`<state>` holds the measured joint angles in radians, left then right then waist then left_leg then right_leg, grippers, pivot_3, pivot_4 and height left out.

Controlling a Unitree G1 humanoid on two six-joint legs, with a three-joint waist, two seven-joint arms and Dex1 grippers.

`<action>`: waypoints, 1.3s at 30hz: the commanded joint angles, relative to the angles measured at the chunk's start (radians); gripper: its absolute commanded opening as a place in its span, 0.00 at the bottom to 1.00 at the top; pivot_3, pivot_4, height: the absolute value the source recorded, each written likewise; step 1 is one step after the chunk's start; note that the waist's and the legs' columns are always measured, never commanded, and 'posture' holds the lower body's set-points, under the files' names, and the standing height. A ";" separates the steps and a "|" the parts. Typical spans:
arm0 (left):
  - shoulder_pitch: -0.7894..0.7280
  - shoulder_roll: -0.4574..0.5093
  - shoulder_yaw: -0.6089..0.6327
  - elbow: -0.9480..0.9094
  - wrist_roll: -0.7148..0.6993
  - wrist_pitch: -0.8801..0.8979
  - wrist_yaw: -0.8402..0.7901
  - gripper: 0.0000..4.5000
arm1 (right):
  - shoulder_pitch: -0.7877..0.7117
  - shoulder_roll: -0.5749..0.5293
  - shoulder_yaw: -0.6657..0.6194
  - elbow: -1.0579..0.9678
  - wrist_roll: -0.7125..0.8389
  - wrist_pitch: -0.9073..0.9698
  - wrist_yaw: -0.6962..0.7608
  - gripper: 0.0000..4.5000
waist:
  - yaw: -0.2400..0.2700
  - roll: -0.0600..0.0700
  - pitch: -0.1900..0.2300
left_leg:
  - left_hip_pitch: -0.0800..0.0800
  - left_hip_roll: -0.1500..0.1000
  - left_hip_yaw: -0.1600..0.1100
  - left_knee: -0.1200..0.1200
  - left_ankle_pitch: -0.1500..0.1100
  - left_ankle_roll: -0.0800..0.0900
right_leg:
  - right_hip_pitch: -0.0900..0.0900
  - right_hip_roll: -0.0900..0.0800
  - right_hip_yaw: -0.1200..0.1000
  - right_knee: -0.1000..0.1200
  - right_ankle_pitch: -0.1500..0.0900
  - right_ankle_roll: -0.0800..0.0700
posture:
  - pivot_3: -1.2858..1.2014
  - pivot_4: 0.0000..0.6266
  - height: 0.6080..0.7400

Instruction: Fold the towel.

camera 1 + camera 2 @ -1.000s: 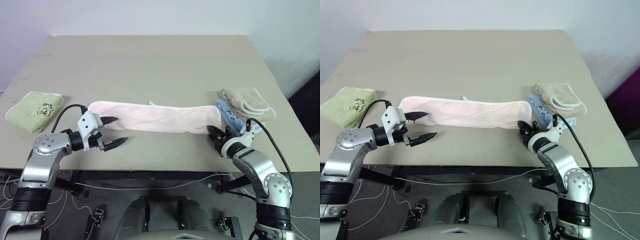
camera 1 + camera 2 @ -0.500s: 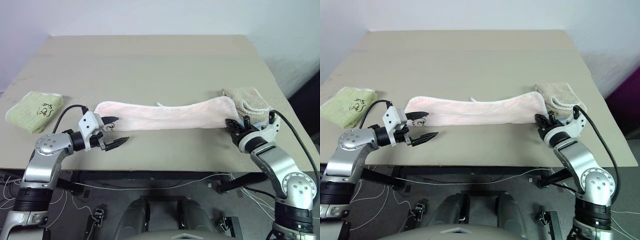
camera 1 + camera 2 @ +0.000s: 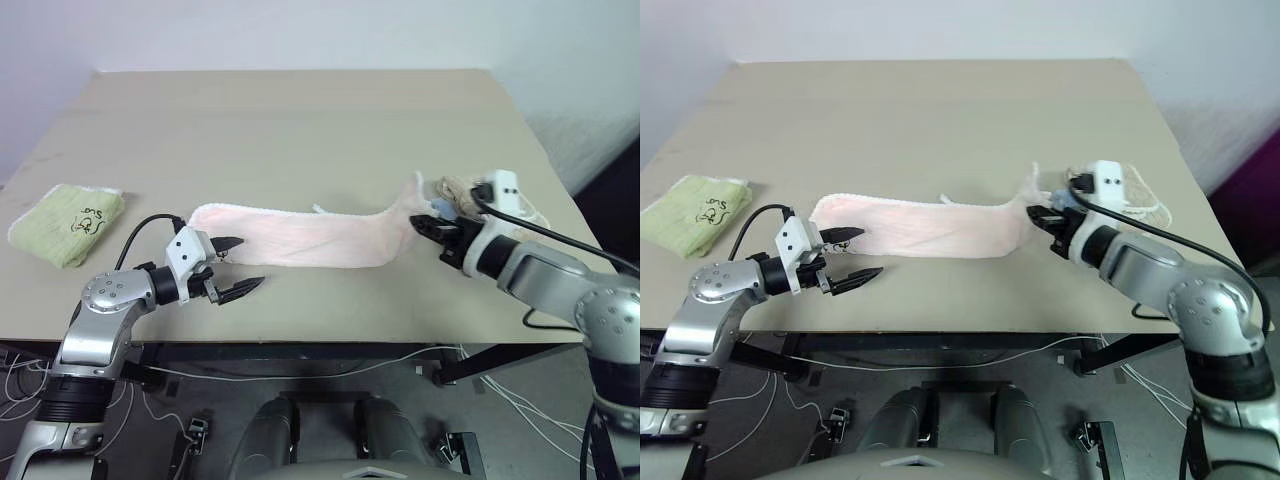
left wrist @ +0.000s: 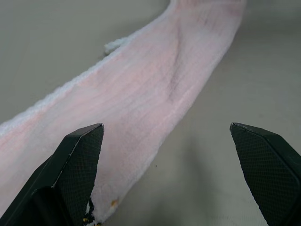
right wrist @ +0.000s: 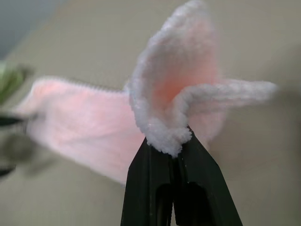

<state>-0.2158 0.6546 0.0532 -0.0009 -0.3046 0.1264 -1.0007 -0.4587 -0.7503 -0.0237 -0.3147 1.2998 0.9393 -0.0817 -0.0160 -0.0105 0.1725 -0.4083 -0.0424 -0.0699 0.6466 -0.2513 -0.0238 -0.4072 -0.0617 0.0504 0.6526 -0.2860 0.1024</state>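
Fingers of the left gripper stand spread wide, the near end of the towel just beyond them on the table. Its long axis runs across to the right gripper, which pinches the far end, lifted clear. Soft pink terry, scalloped white trim. Beige towel sits just behind that gripper.

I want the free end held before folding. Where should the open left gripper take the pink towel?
Probably at the towel's left short end, which lies flat beside the open left gripper. Slide in level from that end; the right gripper already pinches the other end, lifted.
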 commanded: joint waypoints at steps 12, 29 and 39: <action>0.040 -0.028 0.006 -0.094 -0.006 0.009 0.066 1.00 | -0.286 0.312 0.342 0.347 -0.563 -0.060 0.419 0.01 | 0.000 0.000 0.000 | -0.001 0.000 0.000 0.000 0.000 0.000 | -0.002 0.000 0.000 0.000 0.000 0.000 | 0.52 0.24 1.00; 0.083 -0.026 0.047 -0.134 -0.044 0.032 0.097 1.00 | -0.254 0.388 0.184 0.223 -0.629 0.018 0.586 0.42 | 0.000 0.000 0.000 | -0.001 -0.001 0.000 -0.001 0.000 0.000 | -0.003 -0.001 0.000 0.001 0.000 0.000 | 0.52 0.24 1.00; 0.129 -0.107 0.171 -0.201 -0.211 0.155 0.213 1.00 | -0.246 0.314 0.054 0.229 -0.653 -0.063 0.666 0.35 | -0.001 0.000 0.000 | -0.001 -0.001 -0.001 -0.001 0.000 0.000 | -0.002 -0.001 0.000 0.000 0.000 0.000 | 0.52 0.24 1.00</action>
<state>-0.0885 0.5592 0.1830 -0.1516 -0.4689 0.2580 -0.8219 -0.6743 -0.4345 0.0435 -0.1315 0.6881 0.9418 0.5680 -0.0166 -0.0104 0.1726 -0.4096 -0.0430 -0.0704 0.6456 -0.2515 -0.0242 -0.4095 -0.0626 0.0504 0.6527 -0.2859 0.1024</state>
